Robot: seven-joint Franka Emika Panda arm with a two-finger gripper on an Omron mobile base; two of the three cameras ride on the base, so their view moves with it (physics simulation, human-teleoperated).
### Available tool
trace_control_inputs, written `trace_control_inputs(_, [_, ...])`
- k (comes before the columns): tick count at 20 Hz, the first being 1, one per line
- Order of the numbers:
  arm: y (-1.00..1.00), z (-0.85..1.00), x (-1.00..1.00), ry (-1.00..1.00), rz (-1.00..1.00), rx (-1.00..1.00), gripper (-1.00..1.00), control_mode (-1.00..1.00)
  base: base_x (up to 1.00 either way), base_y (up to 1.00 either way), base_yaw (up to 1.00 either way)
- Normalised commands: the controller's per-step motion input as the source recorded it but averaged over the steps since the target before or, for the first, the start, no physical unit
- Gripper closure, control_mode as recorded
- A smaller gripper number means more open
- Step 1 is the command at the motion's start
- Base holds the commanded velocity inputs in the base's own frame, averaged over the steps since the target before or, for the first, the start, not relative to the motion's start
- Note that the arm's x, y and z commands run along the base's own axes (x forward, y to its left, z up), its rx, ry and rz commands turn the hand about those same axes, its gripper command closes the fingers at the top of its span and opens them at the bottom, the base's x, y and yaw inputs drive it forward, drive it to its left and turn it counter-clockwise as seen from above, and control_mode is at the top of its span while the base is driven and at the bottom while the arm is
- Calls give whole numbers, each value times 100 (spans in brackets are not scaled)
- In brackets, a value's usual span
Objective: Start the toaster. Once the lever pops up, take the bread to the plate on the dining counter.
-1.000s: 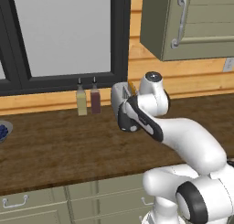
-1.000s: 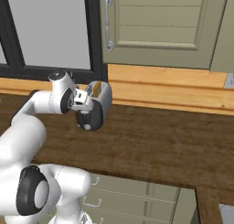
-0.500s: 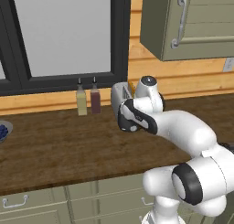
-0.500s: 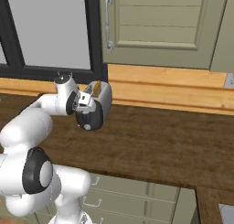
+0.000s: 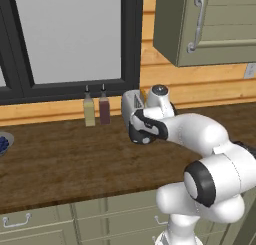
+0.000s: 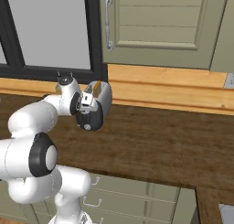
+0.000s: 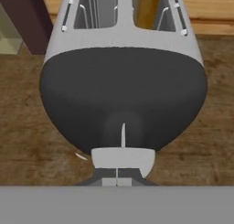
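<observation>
You're looking at the toaster (image 5: 131, 105) sitting on the wood-grain wall counter (image 5: 60, 154) near the back wall, just right of two slim bottles, one pale yellow (image 5: 89, 109) and one dark red (image 5: 104, 107). The gripper (image 7: 117, 179) is sitting low against the toaster's rounded black end face (image 7: 122, 95), its fingers pressed together with no gap between the tips, pinching nothing. In the hand view a small light grey lever tab (image 7: 122, 158) is showing right above the tips, at the bottom of the black face, touching or nearly touching them; you can't tell for sure which. The bread (image 7: 147, 7) is standing in the toaster's right-hand slot as the hand view shows it, a tan slice poking up; the other slot is showing bare wire guides. In the right base view the bread's tan edge (image 6: 96, 87) is peeking from the top of the silver body, with the arm's wrist right beside it. A grey bowl (image 5: 4, 143) of dark blue pieces is sitting at the far left edge of the counter, well apart from the toaster. Pale green cabinets are hanging above (image 5: 210, 24), drawers below the counter
</observation>
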Motion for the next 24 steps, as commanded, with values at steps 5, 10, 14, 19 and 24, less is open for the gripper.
trace_control_inputs(5, [0,-29,1,-2,0,0,100,-100,0,0,0])
trace_control_inputs(10, [-1,-26,8,-3,0,0,100,-100,0,0,0])
trace_control_inputs(14, [-1,-32,0,-1,0,0,100,-100,0,0,0])
trace_control_inputs(19, [0,-57,0,0,0,0,100,-100,0,0,0])
trace_control_inputs(24, [0,-60,0,0,-1,0,100,-100,0,0,0])
